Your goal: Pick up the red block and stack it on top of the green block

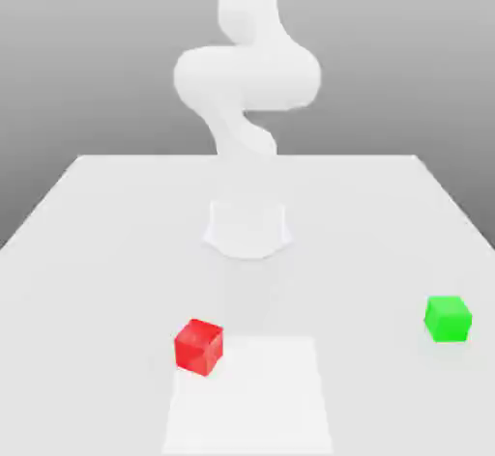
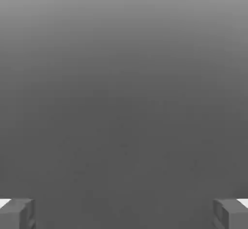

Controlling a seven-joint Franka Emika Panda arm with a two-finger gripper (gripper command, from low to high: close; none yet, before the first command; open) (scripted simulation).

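Observation:
The red block (image 1: 198,346) rests on the white table (image 1: 97,251), near the front and slightly toward the exterior view's left. The green block (image 1: 448,318) sits on the same surface far over at the exterior view's right, well apart from the red one. The white arm (image 1: 247,77) rises behind both blocks at the middle of the table. In the hand view my gripper (image 2: 124,214) is open, its two grey fingertips (image 2: 19,214) set wide apart with nothing between them, and plain grey background lies beyond.
The arm's round white base (image 1: 247,228) stands at the table's centre, behind the blocks. A paler square patch (image 1: 247,396) lies on the table front, just to the right of the red block.

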